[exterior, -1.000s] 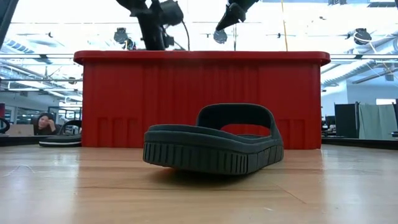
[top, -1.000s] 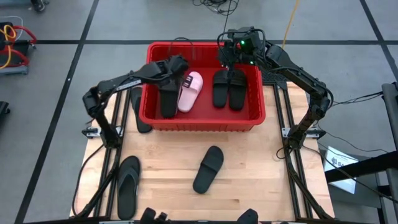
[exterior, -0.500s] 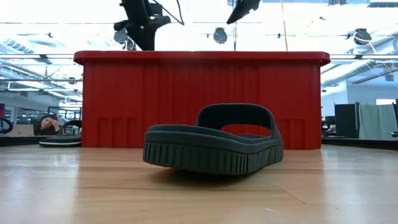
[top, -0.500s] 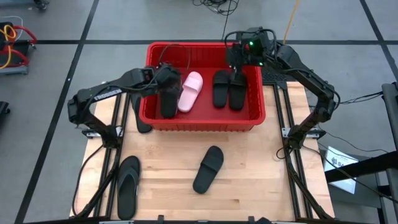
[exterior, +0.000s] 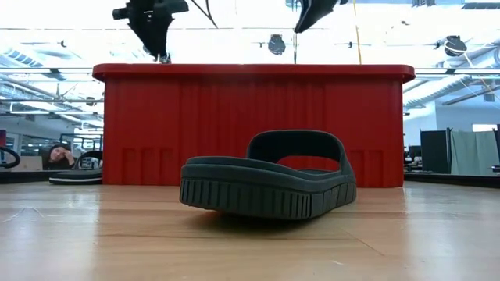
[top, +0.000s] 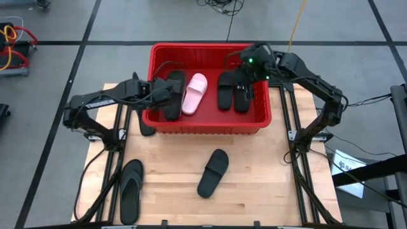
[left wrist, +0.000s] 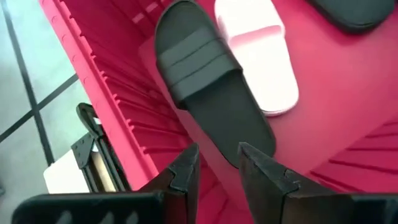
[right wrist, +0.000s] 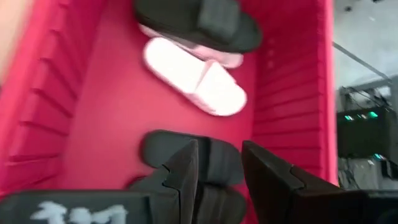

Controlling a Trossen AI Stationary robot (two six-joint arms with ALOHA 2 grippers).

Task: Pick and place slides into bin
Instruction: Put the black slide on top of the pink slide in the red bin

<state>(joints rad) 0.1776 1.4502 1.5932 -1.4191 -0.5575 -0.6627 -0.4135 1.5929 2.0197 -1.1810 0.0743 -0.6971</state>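
The red bin (top: 210,124) stands at the table's far middle. On its floor lie a black slide (top: 173,97) at the left, a pale pink slide (top: 194,93), and two black slides (top: 226,91) (top: 242,95) side by side. My left gripper (top: 166,89) hovers open over the bin's left wall and the left black slide (left wrist: 205,81), with nothing between its fingers. My right gripper (top: 245,79) hovers open above the black pair (right wrist: 186,155), also empty. A black slide (top: 213,172) lies sole down on the wood in front of the bin.
A black flip-flop (top: 131,189) lies at the table's near left. Another black sandal (top: 145,121) lies just outside the bin's left wall. In the low view the front slide (exterior: 269,183) stands before the bin's near wall (exterior: 254,125). A person sits in the room beyond.
My left gripper has drawn back from above the bin's middle toward the table's left edge, rising a little, and stays open. My right gripper has moved from the bin's far wall toward the near edge, over the black pair, tipping further down. The slides have stayed put.
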